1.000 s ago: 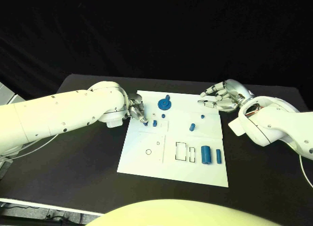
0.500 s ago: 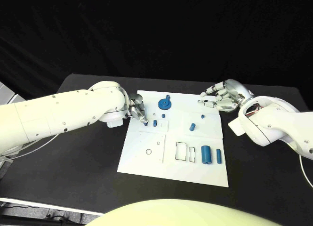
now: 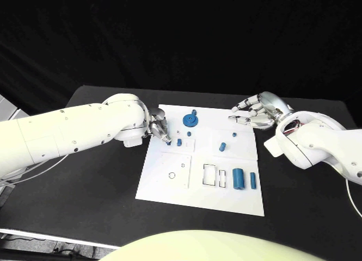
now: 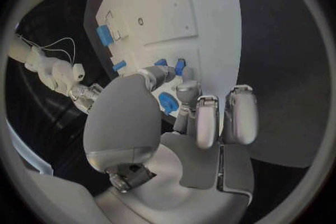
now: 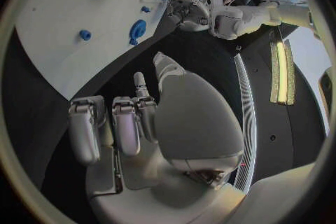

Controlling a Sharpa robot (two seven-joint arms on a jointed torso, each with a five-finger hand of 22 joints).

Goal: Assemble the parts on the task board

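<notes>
Assembly appears early: several blue parts [image 3: 238, 177] lie loose across the task board [image 3: 201, 190] at frame centre, left hand [image 3: 159, 129] pinching one part, right hand [image 3: 255, 116] curled, holding nothing.

Parts [image 3: 239, 176] on task board [image 3: 171, 187] midtable
</notes>
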